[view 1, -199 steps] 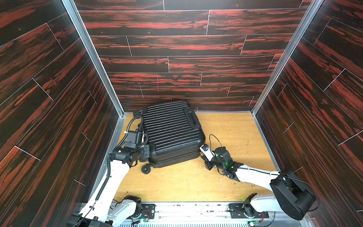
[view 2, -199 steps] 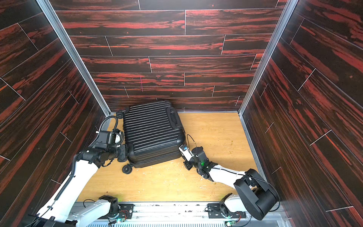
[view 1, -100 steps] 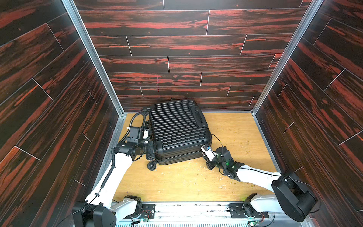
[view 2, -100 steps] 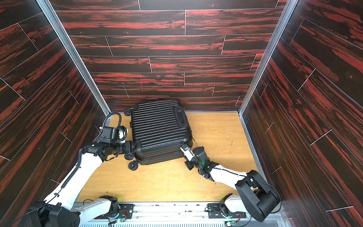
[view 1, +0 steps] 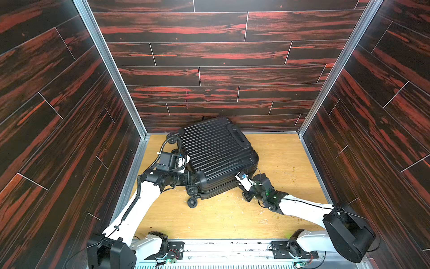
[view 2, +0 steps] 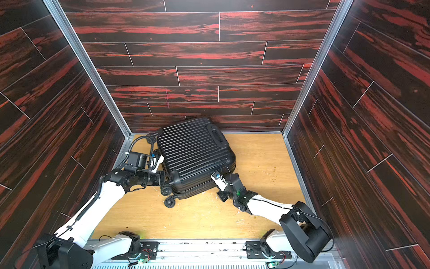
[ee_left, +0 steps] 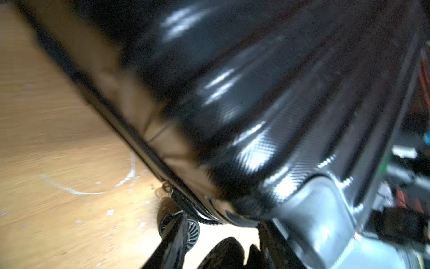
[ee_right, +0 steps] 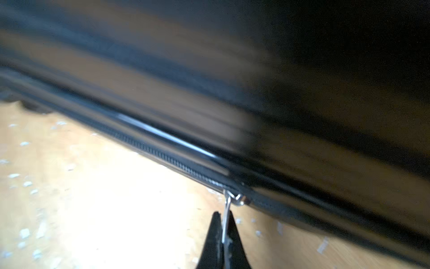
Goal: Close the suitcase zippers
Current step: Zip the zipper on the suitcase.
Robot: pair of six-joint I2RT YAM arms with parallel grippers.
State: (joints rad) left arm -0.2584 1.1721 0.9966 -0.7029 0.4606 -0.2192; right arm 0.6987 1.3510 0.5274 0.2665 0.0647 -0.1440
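While the right gripper [ee_right: 223, 217] is clamping the zipper pull [ee_right: 226, 207] between its closed tips on the near edge of the suitcase [view 1: 216, 153], I'm seeing it lying flat on the bench [view 1: 232, 216], far corner by the back wall [view 1: 221, 76]. Left gripper [view 1: 189, 180] is sitting at the corner by the wheels [view 1: 192, 202], jaws standing apart; I'm not able to tell if it's gripping anything.

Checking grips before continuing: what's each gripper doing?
Left gripper: jaws apart by a corner of the suitcase; grip cannot be told.
Right gripper: closed on the zipper pull.
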